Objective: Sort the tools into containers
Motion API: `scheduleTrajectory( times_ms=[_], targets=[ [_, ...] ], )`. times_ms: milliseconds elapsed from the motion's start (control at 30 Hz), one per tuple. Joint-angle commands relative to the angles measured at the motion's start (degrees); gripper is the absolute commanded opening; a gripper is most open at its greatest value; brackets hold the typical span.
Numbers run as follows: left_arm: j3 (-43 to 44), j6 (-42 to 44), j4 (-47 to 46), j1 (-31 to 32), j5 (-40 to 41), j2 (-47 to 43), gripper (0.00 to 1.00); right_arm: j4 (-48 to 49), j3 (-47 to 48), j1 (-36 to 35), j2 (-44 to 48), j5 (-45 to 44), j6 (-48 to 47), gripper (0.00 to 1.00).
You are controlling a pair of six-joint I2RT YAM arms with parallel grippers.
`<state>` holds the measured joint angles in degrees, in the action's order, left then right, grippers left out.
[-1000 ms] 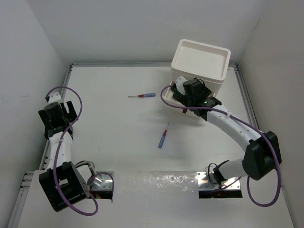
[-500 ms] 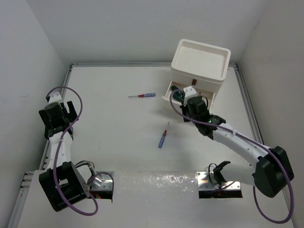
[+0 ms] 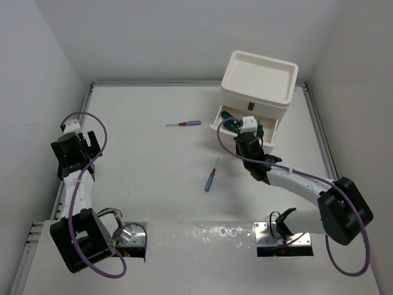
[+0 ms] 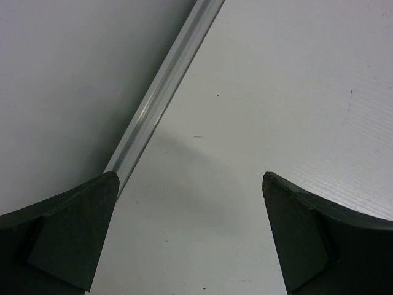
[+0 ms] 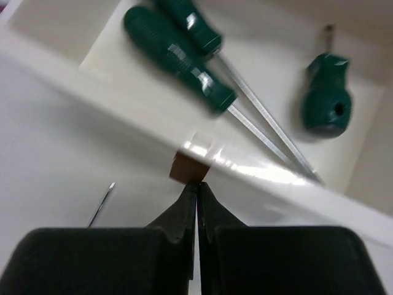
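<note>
The white stack of drawer containers stands at the back right, and its lowest drawer is pulled out. Inside that drawer lie two long green-handled screwdrivers and a stubby one. My right gripper is shut, its tips touching the lower edge of the drawer's brown tab. From above, the right gripper sits at the drawer front. Two thin blue-and-red screwdrivers lie on the table. At the far left, my left gripper hangs open over bare table.
An aluminium rail and the left wall run close beside the left gripper. The rimmed tray top of the stack holds nothing I can see. A thin metal shaft tip shows on the table below the drawer.
The right gripper closed and drew back from the stack toward the near side. The lowest drawer stayed out, showing the green screwdrivers. The left arm stayed still.
</note>
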<state>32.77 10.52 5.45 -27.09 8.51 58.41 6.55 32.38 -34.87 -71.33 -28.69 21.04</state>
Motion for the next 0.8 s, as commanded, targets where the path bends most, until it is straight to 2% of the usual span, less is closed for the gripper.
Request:
scheduleTrajectory(
  times_ms=[0,400,767],
  targets=[
    [0.0,0.5,-1.3,-0.5,-0.6,-0.1,1.00,8.1,5.0,1.6,-4.4,-11.6,-1.4,0.00],
    [-0.1,0.6,-1.5,-0.5,-1.9,0.4,1.00,23.2,9.0,7.3,-13.1,-23.0,-4.2,0.00],
    [0.0,0.9,-1.7,-0.5,-2.7,1.7,1.00,37.4,8.7,11.4,-22.6,-22.0,-5.0,0.00]
  ],
)
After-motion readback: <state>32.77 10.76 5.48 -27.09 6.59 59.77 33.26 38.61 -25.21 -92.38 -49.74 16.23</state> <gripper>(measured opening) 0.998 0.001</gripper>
